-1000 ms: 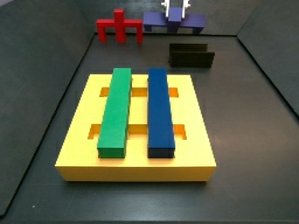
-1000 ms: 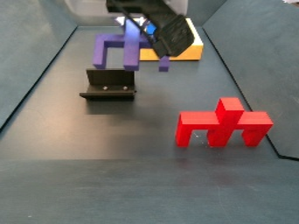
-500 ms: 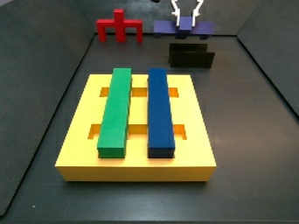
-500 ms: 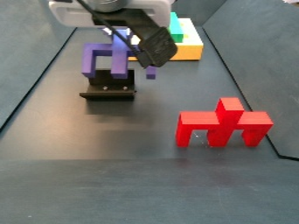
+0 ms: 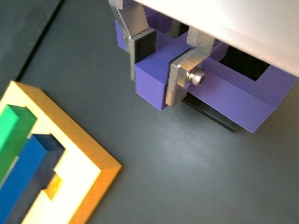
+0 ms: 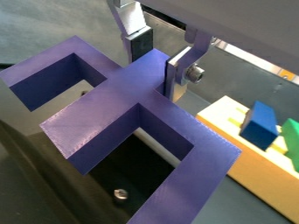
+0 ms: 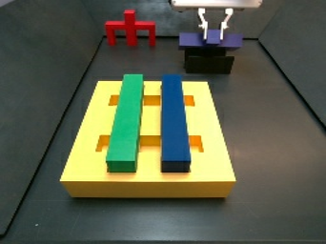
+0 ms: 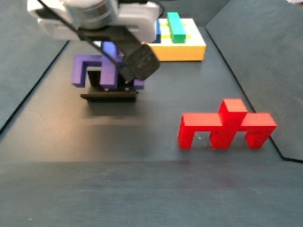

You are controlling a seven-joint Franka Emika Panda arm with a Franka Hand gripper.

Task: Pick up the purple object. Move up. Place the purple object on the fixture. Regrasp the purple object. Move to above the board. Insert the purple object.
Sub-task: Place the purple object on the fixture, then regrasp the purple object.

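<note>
The purple object (image 6: 122,105) is held just above the dark fixture (image 7: 211,61), its central stub between the gripper (image 6: 158,63) fingers. The yellow board (image 7: 151,143), bearing its green and blue bars, lies well apart from the gripper.

My tool (image 7: 214,30) hangs at the far end of the desk (image 7: 51,105), its two fingers (image 6: 179,74) closed on the central stub of the arch piece (image 6: 122,109), which is held just above the fixture (image 8: 110,94) with its legs hanging over the bracket. In a side view the board (image 7: 90,162) lies nearest the camera with the two long bars (image 7: 125,122) side by side along its length, the fixture is behind it toward the right, and the pronged piece (image 7: 129,29) stands farther back to the left. In a side view from the opposite end, the pronged piece (image 8: 225,128) stands near and to the right, well apart from the fixture, and the board (image 8: 190,49) lies beyond it.
</note>
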